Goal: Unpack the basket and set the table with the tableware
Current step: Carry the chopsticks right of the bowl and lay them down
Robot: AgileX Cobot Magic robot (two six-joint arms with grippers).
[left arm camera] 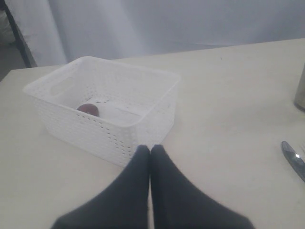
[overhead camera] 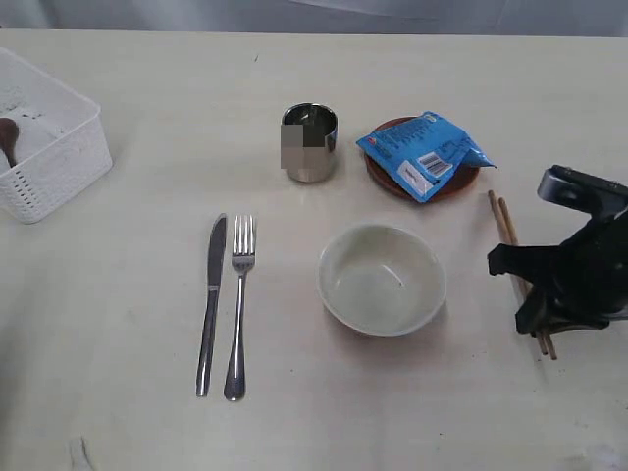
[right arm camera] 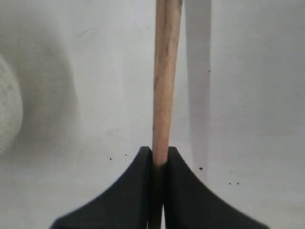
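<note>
The white lattice basket (overhead camera: pixel 44 137) stands at the table's (overhead camera: pixel 118 324) left edge with the dark red spoon (overhead camera: pixel 8 135) inside; the spoon's bowl (left arm camera: pixel 88 109) lies below the basket's rim (left arm camera: pixel 102 121). My left gripper (left arm camera: pixel 150 149) is shut and empty just in front of the basket. A steel knife (overhead camera: pixel 210 304) and fork (overhead camera: pixel 238 304) lie side by side. A steel cup (overhead camera: pixel 310 142), a brown-red plate (overhead camera: pixel 392 184) and a pale bowl (overhead camera: pixel 381 279) sit mid-table. My right gripper (right arm camera: pixel 160 151) is shut on the wooden chopsticks (right arm camera: pixel 165 81), which it holds above the table, right of the bowl (overhead camera: pixel 502 221).
A blue snack packet (overhead camera: pixel 424 152) lies on the brown-red plate. The knife's tip (left arm camera: pixel 293 157) shows at the edge of the left wrist view. The bowl's rim (right arm camera: pixel 7 114) lies close beside the right gripper.
</note>
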